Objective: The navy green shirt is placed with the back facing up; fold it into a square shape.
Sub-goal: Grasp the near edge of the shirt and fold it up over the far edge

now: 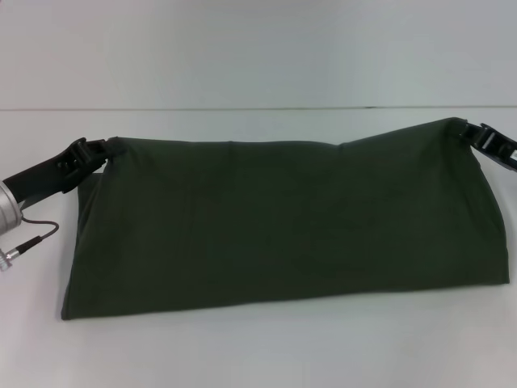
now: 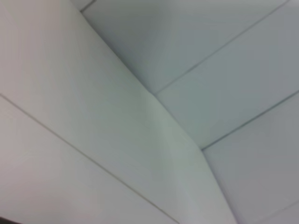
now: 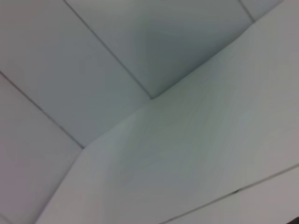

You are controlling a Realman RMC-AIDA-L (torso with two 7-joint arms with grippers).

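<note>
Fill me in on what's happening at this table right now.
Both arms are working the navy green shirt on the white table. The left pincer grips its far left corner and the right pincer its far right corner, holding that edge raised. The shirt's near edge lies on the table, a wide band, not yet square.

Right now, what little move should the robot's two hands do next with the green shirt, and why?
Probably lower both held corners together, onto the table, and let go. The left gripper and right gripper each pinch a far corner of the navy green shirt, lifting its far edge off the white table, so a fold looks underway.
</note>
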